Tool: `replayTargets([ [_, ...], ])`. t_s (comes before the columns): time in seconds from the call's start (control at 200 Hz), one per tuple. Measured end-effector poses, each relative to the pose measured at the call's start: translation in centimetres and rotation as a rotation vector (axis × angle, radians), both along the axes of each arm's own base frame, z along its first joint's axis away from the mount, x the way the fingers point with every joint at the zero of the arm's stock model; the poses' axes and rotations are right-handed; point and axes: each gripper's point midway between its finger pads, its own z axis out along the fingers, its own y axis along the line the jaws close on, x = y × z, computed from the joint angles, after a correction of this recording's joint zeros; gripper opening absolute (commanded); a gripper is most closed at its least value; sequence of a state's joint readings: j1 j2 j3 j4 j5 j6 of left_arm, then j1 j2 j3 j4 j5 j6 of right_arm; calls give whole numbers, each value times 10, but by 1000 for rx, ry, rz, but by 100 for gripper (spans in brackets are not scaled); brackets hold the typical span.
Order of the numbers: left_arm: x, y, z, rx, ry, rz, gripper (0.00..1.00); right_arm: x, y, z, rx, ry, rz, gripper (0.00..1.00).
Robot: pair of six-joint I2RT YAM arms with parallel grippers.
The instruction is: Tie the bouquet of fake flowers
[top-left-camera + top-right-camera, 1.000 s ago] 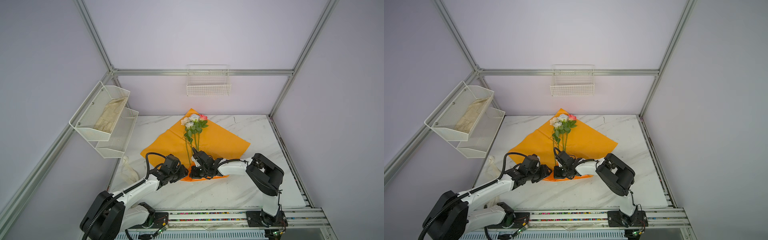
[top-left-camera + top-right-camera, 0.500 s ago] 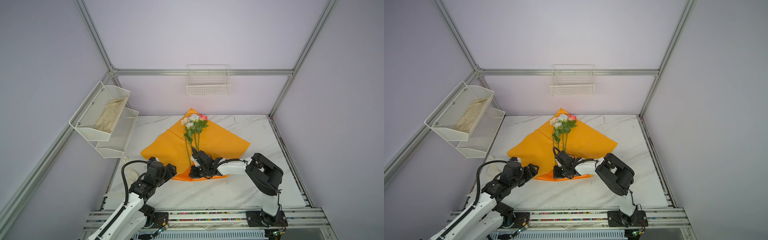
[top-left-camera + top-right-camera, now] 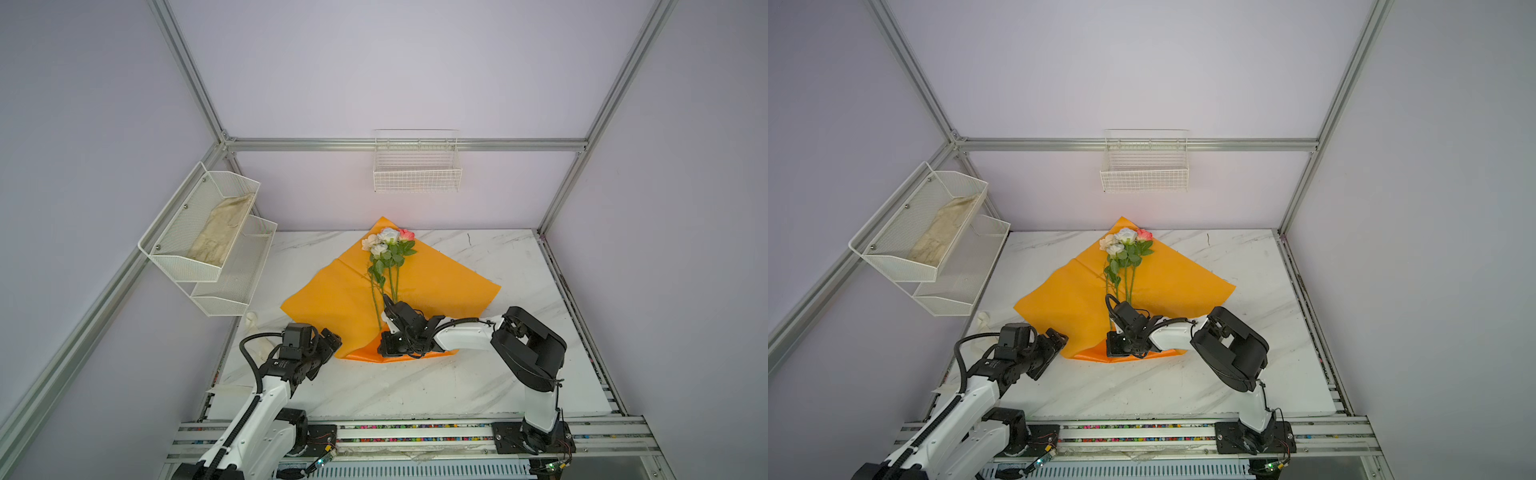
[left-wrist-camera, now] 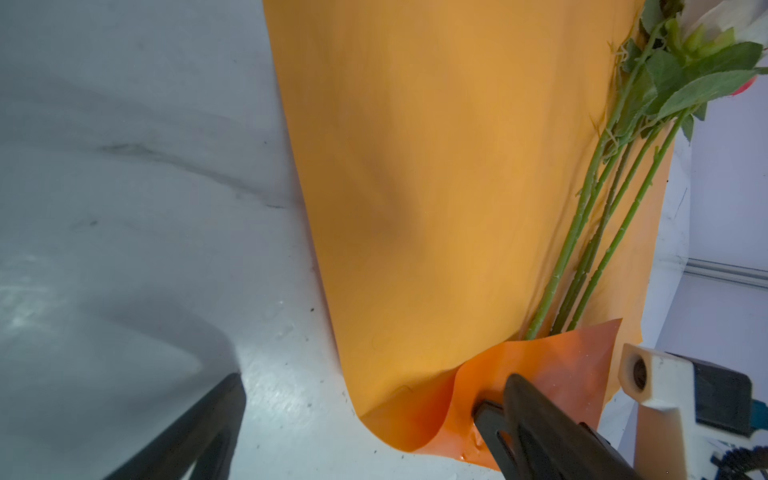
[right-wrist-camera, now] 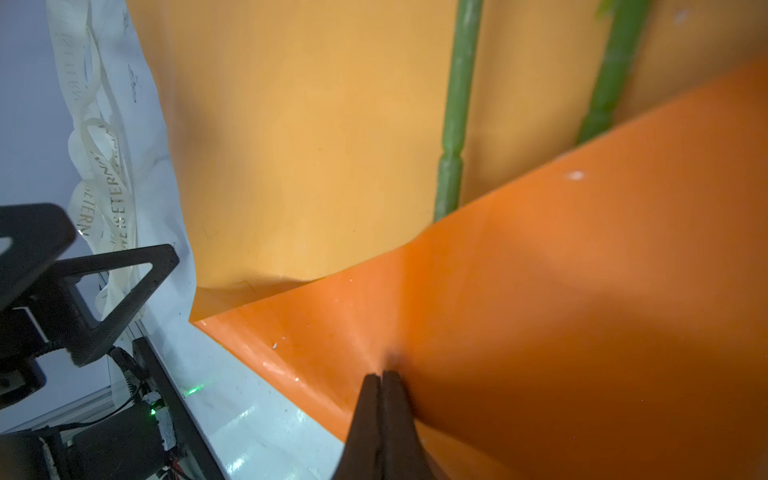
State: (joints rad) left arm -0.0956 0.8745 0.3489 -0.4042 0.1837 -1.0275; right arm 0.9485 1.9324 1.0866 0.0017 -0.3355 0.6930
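My right jaws are pressed together, tips down on the folded-up near flap (image 5: 540, 311) of the orange paper (image 3: 436, 286), seen close in the right wrist view; I cannot tell whether any paper is caught between them. My left jaws stand spread and empty just beside the paper's near left corner, over bare table (image 3: 374, 386), with one finger (image 5: 162, 257) showing as a black triangle in the right wrist view. The bouquet (image 3: 388, 253) lies flat on the paper in the middle of the table, as both top views show (image 3: 1125, 253). Its cream, white and pink rose heads point toward the back wall, and its green stems (image 5: 457, 104) run toward me and slip under the flap. The right arm (image 3: 465, 334) reaches in low from the right across the paper's near edge, while the left arm (image 3: 266, 399) comes up from the near left. A cream printed ribbon (image 5: 104, 178) lies bunched at the table's left edge, near the left arm. On the left wall a two-tier mesh shelf (image 3: 183, 262) holds a beige cloth (image 3: 220, 232) in its upper tier. A wire basket (image 3: 417, 178) hangs on the back wall.
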Motion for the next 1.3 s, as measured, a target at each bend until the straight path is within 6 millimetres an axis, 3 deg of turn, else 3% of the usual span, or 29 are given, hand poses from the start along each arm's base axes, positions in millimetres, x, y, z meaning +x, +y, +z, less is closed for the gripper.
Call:
replayTargets([
  [0.455, 55, -8, 5, -202, -167, 19, 90, 2, -1, 0, -4, -11, -1, 0],
  [0.735, 69, -27, 4, -307, -197, -58, 80, 2, -1, 0, -5, -11, -2, 0],
  [0.965, 75, -31, 10, -311, -217, -99, 50, 2, 0, 0, -3, -8, -6, 0],
  [1.15, 85, -28, 27, -234, -251, -147, 31, 2, 0, 1, 4, 4, -18, 0],
  [1.3, 88, -27, 39, -158, -274, -190, 10, 2, -4, 2, 5, 15, -34, 2],
])
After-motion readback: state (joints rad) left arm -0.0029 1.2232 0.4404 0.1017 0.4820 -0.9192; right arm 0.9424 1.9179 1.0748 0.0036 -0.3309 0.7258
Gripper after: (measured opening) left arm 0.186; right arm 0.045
